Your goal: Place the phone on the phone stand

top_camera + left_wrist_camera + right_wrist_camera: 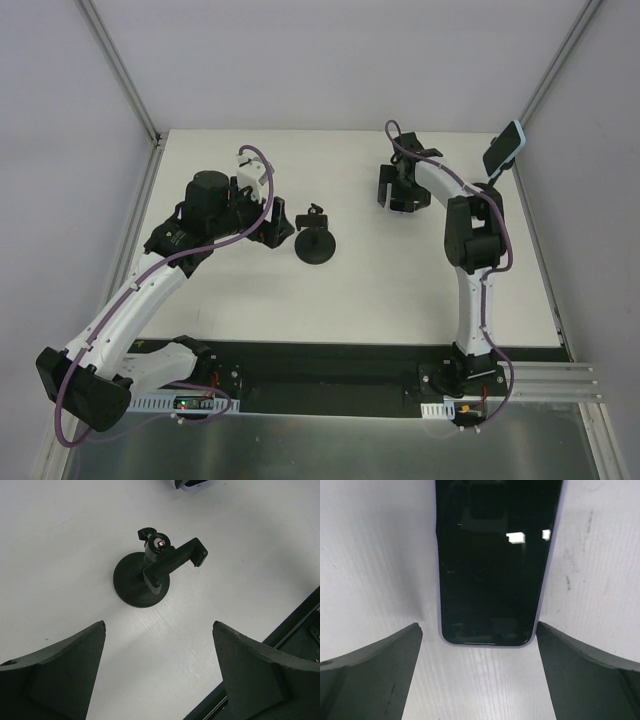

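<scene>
Currently the left arm (150,290) is stretched toward the phone stand (142,582), the left gripper (159,625) spread wide and empty. The right gripper (479,624) is likewise held wide, just short of the phone (490,565).

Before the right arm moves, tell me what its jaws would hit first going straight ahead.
The phone: its short edge lies dead ahead, centred between the open jaws; distance unclear.

phone (490,565) top cropped, phone stand (150,575) base partly hidden
</scene>
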Controlling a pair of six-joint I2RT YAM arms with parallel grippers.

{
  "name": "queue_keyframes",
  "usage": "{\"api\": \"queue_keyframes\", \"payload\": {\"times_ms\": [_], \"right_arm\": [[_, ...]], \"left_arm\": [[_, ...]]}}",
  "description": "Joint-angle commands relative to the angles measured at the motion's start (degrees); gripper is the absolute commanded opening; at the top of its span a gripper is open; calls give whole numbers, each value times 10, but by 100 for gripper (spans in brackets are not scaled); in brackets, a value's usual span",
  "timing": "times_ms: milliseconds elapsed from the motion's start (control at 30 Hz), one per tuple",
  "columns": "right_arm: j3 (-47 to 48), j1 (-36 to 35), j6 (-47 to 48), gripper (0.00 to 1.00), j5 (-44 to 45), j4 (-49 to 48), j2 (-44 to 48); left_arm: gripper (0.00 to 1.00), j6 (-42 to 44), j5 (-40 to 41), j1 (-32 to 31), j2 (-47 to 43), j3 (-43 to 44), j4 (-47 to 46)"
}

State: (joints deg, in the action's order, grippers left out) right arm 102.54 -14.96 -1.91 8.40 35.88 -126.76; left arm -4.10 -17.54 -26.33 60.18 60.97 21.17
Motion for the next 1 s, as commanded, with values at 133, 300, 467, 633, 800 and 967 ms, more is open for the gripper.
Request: {"api": "queue_keyframes", "payload": {"times_ms": [133, 300, 467, 633, 800, 967], "right_arm": [[96, 15, -5, 81, -25, 93, -66], [65, 13, 14, 35, -30, 112, -50], [-132, -28, 22, 21, 14, 59, 82], [-348, -65, -13, 34, -1, -1, 239], [-349, -64, -5, 77, 0, -26, 281], [-250, -36, -6, 100, -36, -35, 232]], "left_arm": [[86, -11, -4, -7, -6, -4, -24], [86, -11, -1, -6, -2, -5, -24], [86, -11, -1, -7, -1, -5, -24], [86, -15, -14, -6, 2, -3, -23], [86, -18, -24, -5, 5, -1, -24], [86, -14, -13, -5, 8, -5, -24]]}}
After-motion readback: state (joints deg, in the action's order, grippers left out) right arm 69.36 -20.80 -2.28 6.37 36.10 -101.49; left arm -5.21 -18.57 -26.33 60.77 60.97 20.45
